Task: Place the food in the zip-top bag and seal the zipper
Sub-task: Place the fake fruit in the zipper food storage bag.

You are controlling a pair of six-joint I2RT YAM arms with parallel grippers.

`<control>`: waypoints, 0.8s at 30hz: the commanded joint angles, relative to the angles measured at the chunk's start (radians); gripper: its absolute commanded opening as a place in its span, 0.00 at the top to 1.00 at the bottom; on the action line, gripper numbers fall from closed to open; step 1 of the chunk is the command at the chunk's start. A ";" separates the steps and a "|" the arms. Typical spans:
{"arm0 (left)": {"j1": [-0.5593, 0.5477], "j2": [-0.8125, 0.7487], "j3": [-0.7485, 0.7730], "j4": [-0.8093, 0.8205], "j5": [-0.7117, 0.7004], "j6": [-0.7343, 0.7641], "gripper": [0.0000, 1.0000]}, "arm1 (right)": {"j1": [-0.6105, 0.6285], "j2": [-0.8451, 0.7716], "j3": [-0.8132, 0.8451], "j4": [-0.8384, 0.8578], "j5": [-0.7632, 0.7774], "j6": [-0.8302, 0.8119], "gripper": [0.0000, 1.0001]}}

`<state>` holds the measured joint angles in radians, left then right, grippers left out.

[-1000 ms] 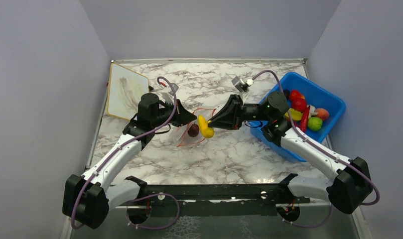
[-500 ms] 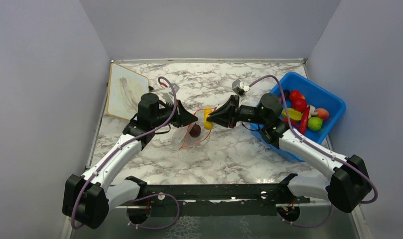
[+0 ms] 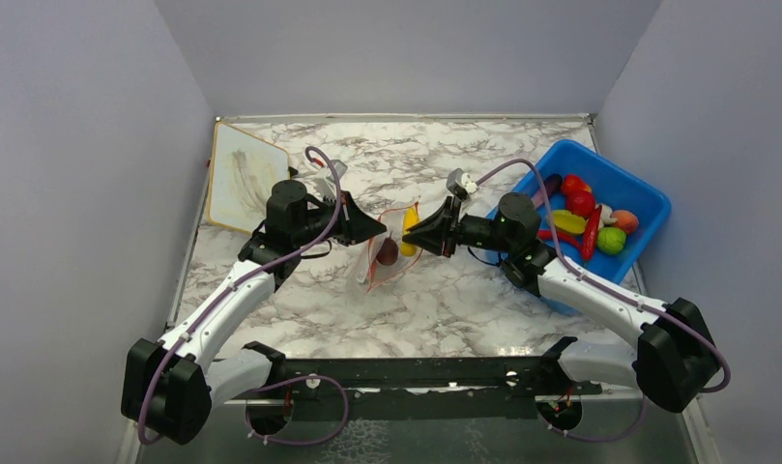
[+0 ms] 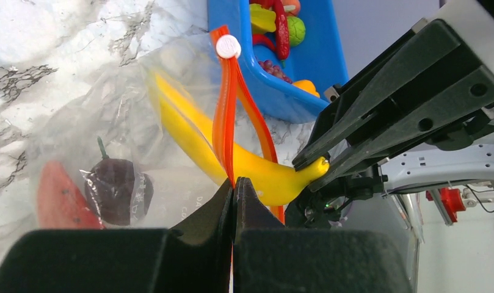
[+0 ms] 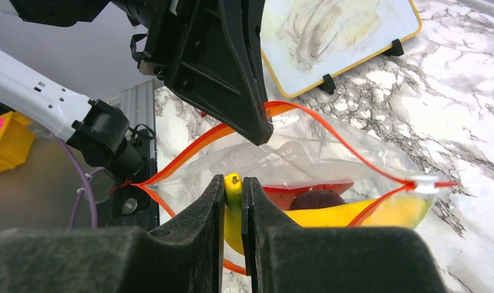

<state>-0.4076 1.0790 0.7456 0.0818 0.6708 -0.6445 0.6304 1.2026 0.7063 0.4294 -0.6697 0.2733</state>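
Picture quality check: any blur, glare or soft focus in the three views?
Top external: evenly lit and sharp, only soft shadows, though the zip-top bag is small. Left wrist: the left gripper is dark and out of focus; the banana and zipper beyond are crisp, with faint sheen on the plastic. Right wrist: the right gripper is likewise blurred, the bag mouth sharp.

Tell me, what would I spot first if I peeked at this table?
The yellow banana jumps out: the right gripper pinches its tip, and most of it is already inside the clear bag in the middle of the table. The left gripper pinches the bag's orange zipper, holding the mouth open. On the right sits a blue bin of colourful food.
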 commanded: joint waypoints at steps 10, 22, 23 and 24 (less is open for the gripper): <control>0.001 -0.004 0.025 0.084 0.055 -0.052 1.00 | 0.047 0.041 -0.043 0.184 0.044 -0.074 0.97; 0.001 0.010 0.031 0.071 0.043 -0.032 1.00 | 0.060 0.086 -0.008 0.062 0.043 -0.127 0.67; 0.001 0.010 0.032 0.066 0.039 -0.027 1.00 | 0.060 0.085 0.007 0.033 0.039 -0.132 0.64; 0.000 0.009 0.032 0.061 0.035 -0.022 1.00 | 0.060 0.083 0.022 0.002 0.039 -0.135 0.61</control>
<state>-0.4076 1.0863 0.7456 0.1261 0.6918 -0.6853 0.6819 1.2827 0.6662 0.5251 -0.6472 0.1707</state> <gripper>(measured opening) 0.014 0.348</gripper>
